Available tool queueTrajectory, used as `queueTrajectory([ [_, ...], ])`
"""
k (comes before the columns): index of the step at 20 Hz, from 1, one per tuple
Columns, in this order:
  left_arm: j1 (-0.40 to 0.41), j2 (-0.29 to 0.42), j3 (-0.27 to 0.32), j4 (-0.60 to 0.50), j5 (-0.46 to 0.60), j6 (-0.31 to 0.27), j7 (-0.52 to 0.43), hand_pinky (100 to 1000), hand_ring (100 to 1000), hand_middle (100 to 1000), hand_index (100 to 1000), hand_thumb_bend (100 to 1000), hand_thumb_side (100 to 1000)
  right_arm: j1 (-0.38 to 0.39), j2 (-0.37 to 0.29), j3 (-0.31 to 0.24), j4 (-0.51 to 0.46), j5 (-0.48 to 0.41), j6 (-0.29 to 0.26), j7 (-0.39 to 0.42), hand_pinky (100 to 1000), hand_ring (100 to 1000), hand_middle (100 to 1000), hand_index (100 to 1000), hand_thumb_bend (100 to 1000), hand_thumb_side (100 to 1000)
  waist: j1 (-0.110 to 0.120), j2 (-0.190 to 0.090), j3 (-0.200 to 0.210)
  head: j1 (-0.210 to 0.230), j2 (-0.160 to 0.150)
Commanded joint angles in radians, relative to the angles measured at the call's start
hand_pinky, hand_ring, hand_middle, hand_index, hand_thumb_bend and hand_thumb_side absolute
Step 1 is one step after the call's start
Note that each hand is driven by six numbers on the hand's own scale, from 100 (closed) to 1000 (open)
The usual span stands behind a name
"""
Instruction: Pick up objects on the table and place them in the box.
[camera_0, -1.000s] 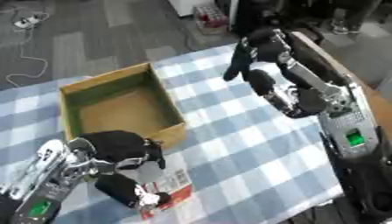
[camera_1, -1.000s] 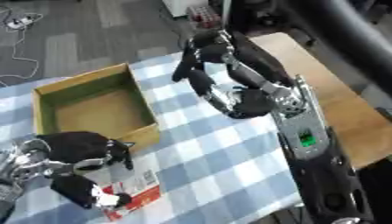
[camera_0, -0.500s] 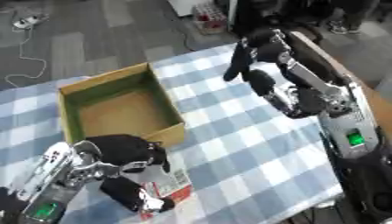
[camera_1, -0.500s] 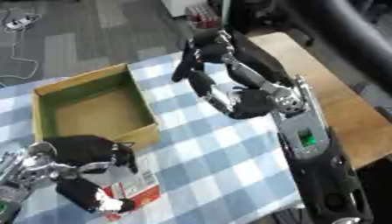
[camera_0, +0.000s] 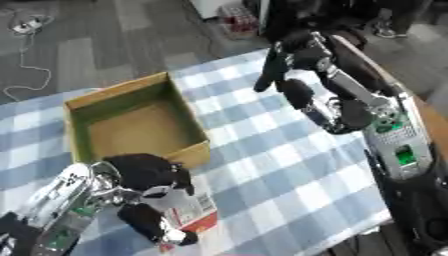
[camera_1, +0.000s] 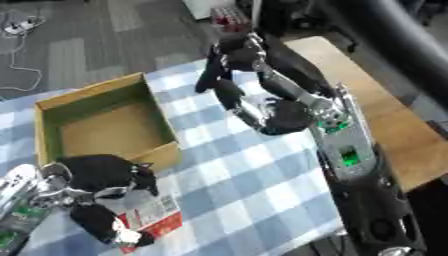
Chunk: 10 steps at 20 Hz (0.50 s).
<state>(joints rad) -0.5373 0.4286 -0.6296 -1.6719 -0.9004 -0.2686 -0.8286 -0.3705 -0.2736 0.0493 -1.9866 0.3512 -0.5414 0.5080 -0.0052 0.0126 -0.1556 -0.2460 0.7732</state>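
Red-and-white packet (camera_0: 191, 212) on table, left hand (camera_0: 153, 175) open around it, beside cardboard box (camera_0: 105, 95); right hand (camera_0: 293, 65) relaxed, empty.

Both eye views are evenly lit by soft, diffuse light with no single visible source. The blue-and-white checked tablecloth (camera_0: 289, 165) reads bright, its white squares near washed out at centre frame. Shadows are faint: the open cardboard box (camera_0: 131, 125) has a slightly darker interior along its right wall. The black left hand (camera_0: 149, 172), at lower left, and right hand (camera_1: 236, 75), at upper centre, lose surface detail to darkness. Overall sharpness is low; edges are soft throughout, and the lower left corner is most smeared. Small glints show on silver arm parts.
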Motion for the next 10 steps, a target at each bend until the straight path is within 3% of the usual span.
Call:
queueTrajectory([
  [1, -0.024, 0.002, 0.002, 0.000, -0.019, -0.088, -0.078, 649, 756, 821, 869, 445, 1000, -0.019, -0.001, 0.000, -0.013, -0.006, 0.001, 0.004, 384, 349, 476, 628, 100, 1000, 0.000, -0.009, -0.002, -0.001, -0.003],
  [3, -0.028, 0.002, -0.001, 0.007, -0.040, -0.096, -0.078, 672, 771, 834, 876, 507, 1000, -0.020, -0.001, 0.000, -0.013, -0.007, 0.001, 0.004, 385, 350, 475, 627, 100, 1000, 0.001, -0.009, -0.003, -0.001, -0.003],
  [10, -0.037, 0.000, -0.004, 0.017, -0.093, -0.130, -0.078, 689, 782, 843, 881, 524, 1000, -0.022, 0.000, -0.001, -0.013, -0.008, 0.000, 0.003, 385, 350, 475, 626, 100, 1000, 0.003, -0.010, -0.005, -0.005, -0.003],
])
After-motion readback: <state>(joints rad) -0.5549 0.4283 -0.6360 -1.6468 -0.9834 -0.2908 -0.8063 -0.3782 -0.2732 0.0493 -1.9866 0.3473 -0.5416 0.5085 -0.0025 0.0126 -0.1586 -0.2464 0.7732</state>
